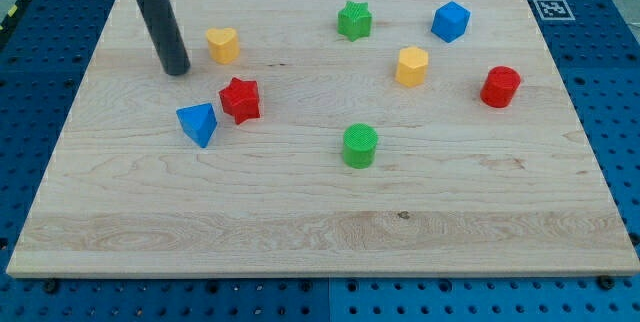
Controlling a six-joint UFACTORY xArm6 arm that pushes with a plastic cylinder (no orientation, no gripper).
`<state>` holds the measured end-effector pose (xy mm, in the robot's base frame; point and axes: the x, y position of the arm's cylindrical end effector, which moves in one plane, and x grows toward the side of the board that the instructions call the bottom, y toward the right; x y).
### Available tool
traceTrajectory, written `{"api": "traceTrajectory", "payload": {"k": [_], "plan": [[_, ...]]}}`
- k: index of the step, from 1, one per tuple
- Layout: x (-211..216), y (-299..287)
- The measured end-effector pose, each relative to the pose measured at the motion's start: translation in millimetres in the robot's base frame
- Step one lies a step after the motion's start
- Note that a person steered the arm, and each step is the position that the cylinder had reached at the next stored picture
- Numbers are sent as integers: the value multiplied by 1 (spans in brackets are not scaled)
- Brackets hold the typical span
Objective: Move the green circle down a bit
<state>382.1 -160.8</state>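
Note:
The green circle (360, 146) is a short green cylinder standing near the middle of the wooden board (300, 232), a little toward the view's bottom. My tip (178, 70) is at the view's upper left, far to the left of the green circle and above it. It rests just left of the yellow heart block (223, 44) and above the blue triangle (198, 123) and red star (240, 100).
A green star (354, 20) and a blue cube lie near the view's top. A yellow hexagon block (411, 66) and a red cylinder (500, 87) lie at the right. A blue pegboard surrounds the board.

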Motion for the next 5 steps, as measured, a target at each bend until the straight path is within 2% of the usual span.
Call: {"api": "traceTrajectory", "payload": {"k": [2, 3, 4, 5], "plan": [[5, 225], [33, 331], [82, 271], [112, 159]]}}
